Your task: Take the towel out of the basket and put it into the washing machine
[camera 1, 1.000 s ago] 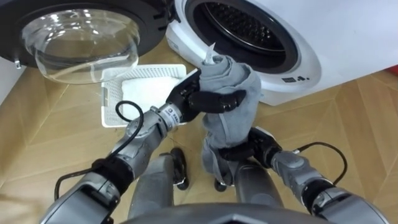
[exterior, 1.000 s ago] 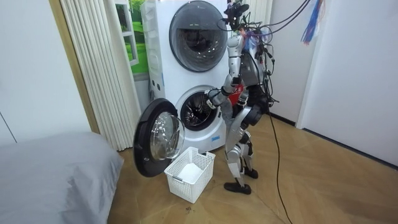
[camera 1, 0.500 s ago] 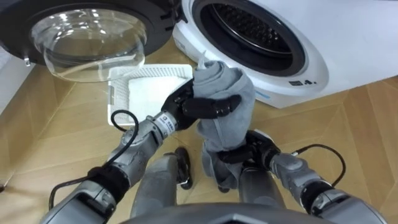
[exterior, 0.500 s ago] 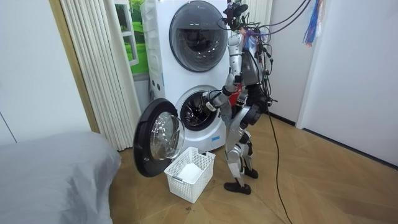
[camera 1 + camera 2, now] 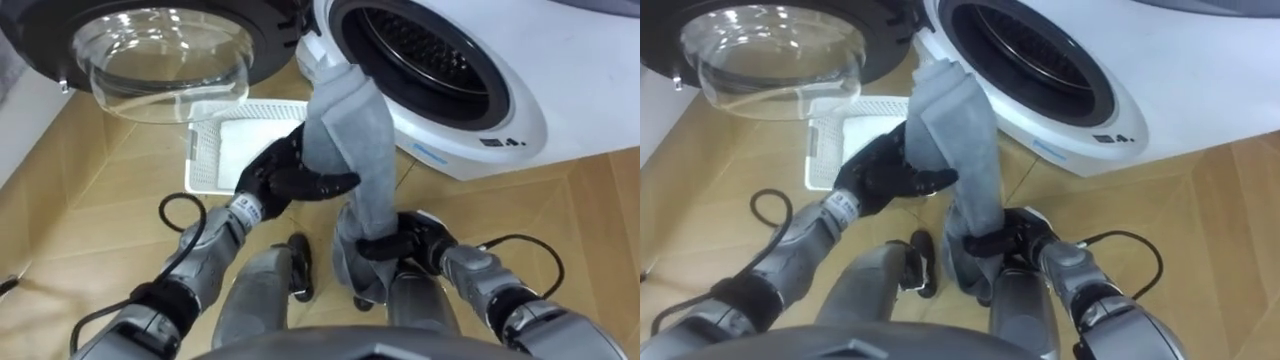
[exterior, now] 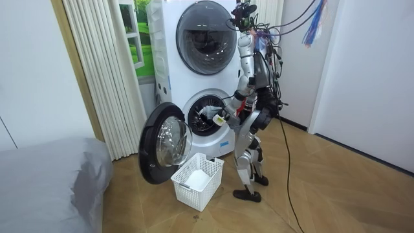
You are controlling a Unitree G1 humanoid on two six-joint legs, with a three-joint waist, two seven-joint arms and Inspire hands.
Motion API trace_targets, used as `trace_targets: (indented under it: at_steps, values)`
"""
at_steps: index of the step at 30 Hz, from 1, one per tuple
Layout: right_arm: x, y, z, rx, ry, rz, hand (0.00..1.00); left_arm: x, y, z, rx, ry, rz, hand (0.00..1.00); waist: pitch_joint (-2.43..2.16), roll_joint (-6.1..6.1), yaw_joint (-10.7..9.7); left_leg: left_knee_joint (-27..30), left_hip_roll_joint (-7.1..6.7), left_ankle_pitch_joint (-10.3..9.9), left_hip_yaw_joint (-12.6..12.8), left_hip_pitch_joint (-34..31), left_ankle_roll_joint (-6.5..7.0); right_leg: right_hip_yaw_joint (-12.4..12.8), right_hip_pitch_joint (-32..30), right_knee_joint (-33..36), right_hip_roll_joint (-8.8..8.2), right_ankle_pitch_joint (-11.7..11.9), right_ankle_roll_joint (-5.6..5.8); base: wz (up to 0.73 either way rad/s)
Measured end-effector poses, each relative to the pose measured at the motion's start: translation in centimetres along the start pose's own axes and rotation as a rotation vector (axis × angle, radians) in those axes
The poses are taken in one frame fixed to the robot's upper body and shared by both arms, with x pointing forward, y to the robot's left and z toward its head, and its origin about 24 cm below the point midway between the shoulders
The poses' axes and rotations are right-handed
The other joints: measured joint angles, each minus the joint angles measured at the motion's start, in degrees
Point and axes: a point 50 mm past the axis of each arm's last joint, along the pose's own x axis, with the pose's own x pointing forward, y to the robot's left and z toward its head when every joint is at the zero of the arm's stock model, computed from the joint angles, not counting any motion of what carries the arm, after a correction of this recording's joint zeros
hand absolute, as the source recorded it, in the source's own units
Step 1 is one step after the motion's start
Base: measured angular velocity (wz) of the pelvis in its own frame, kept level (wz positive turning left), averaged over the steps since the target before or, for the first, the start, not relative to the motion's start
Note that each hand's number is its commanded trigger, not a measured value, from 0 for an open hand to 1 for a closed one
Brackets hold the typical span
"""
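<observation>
Holding the towel (image 5: 355,130) in the right hand before the open washer (image 5: 520,110).
Left hand (image 5: 280,180) opens at the grey towel's middle; right hand (image 5: 415,243), lower and to its right, clamps the towel's lower part. From the left hand the towel rises as an upright band, its top end at the lower rim of the washer's opening (image 5: 430,50). Beyond the left hand, a white basket (image 5: 205,160) sits on the floor beside the door (image 5: 170,50).

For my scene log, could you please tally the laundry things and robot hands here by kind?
Grey towel: 1
White basket: 1
Front-loading machines: 2, lower machine open, upper machine shut
Robot hands: 2, left robot hand and right robot hand, only the right gripping the towel
Total: 6
</observation>
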Motion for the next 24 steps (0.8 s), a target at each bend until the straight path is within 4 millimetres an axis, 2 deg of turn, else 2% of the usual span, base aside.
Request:
trace_targets:
  at_steps: [5, 9, 12, 15, 18, 24]
  values:
    - [-0.2, -1.2, 0.4, 0.016, 0.002, -0.031, 1.0, -0.2, 0.3, -0.4, 0.039, 0.025, 0.032, 0.0, 0.12, -0.18, 1.09, 0.59, -0.5, 0.4, -1.99, -1.28, 0.02, -1.66, -0.05, 0.04, -0.4, -0.03, -0.03, 0.19]
    - [-0.2, -2.1, 1.1, 0.077, -0.001, -0.044, 1.0, 0.0, 0.1, -0.3, 0.026, 0.02, 0.039, 0.0, 0.48, -0.86, 1.71, 0.65, -0.99, 0.74, -2.73, -1.72, 0.14, -2.63, -0.2, 0.47, -1.09, -0.3, -0.07, 0.12]
    - [-0.2, -2.7, 1.6, 0.147, -0.012, -0.056, 1.0, -0.1, 0.3, -0.1, 0.024, 0.017, 0.052, 0.0, 0.89, -1.79, 2.03, 0.73, -1.33, 0.78, -2.7, -2.04, 0.22, -2.29, -0.87, 1.29, -1.41, -0.58, 0.09, 0.02]
    - [-0.3, -3.5, 1.9, 0.231, -0.012, -0.076, 1.0, 0.1, 0.4, 0.2, 0.026, 0.011, 0.062, 0.0, 1.1, -2.23, 2.48, 1.12, -1.29, 0.79, -2.95, -2.88, 0.23, -2.82, -1.22, 1.2, -1.43, -0.57, 0.08, 0.07]
    - [-0.6, -4.8, 2.2, 0.278, 0.002, -0.112, 1.0, 0.3, 0.5, 0.6, 0.052, 0.015, 0.059, 0.0, 1.12, -2.32, 2.84, 1.17, -1.64, 0.84, -3.65, -3.42, 0.31, -3.61, -1.21, 1.12, -1.7, -0.63, 0.18, 0.12]
    - [-1.1, -6.7, 3.7, 0.388, -0.034, -0.155, 1.0, 0.5, 0.7, 1.0, 0.042, 0.013, 0.087, 0.0, 1.13, -3.0, 3.96, 0.95, -2.15, 0.96, -3.7, -3.56, 0.49, -3.54, -1.61, 1.63, -2.18, -0.78, 0.45, 0.03]
